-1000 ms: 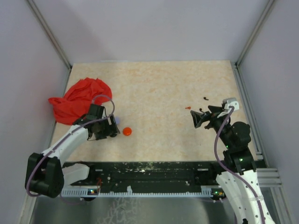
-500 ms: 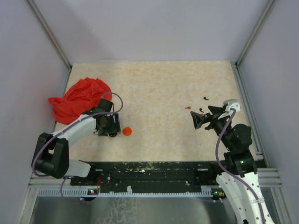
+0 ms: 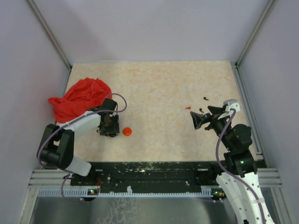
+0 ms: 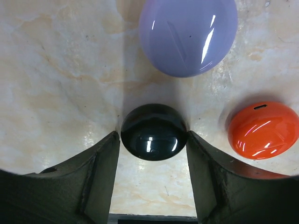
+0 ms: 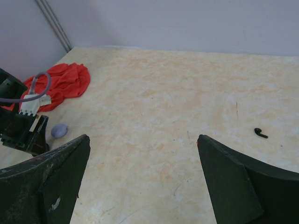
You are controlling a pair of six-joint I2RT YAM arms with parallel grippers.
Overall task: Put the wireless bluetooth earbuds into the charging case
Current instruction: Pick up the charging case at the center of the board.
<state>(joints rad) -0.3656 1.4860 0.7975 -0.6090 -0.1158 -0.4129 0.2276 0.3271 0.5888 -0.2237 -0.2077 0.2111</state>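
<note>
A black disc-shaped case (image 4: 154, 132) lies on the table with both fingertips of my left gripper (image 4: 153, 136) touching its sides. In the top view the left gripper (image 3: 110, 128) hides this case. A tiny red earbud (image 3: 188, 108) and two tiny black earbud pieces (image 3: 205, 98) (image 3: 201, 110) lie on the table at the right. My right gripper (image 3: 201, 119) hovers just beside them, wide open and empty (image 5: 143, 140). One black earbud (image 5: 260, 133) shows in the right wrist view, to the right of the jaws.
A lavender disc (image 4: 188, 35) lies just beyond the black case, and an orange disc (image 4: 263, 129) (image 3: 127, 131) lies to its right. A crumpled red cloth (image 3: 79, 99) lies at the far left. Frame rails run along both sides of the table.
My left gripper has swung a little to the right and turned, and it now covers the lavender disc in the top view. The right arm has barely moved.
</note>
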